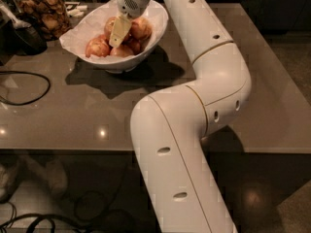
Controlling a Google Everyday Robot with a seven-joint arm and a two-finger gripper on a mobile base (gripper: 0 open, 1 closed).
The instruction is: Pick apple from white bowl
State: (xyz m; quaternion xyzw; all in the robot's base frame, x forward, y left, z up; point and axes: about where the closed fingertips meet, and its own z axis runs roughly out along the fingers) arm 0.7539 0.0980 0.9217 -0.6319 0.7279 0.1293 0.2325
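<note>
Apple point(140, 29) in white bowl point(127, 62), near far edge of tabletop point(97, 110) toward far-left corner, lying among other apples on paper lining. Judged firm, fairly heavy, smooth-skinned and slippery; bruises under hard squeeze, so grip across widest part. Arm reaches over from near edge, elbow bent, wrist angled down. Claw point(120, 30) is inside bowl, just beside apple; open vs. closed cannot be told.

Dim scene, lit from above: 2 small glints on the glossy table point(272, 81), a dark shadow beneath the white bowl point(156, 25). The gripper point(118, 32), inside the bowl, shows pale and bright.
</note>
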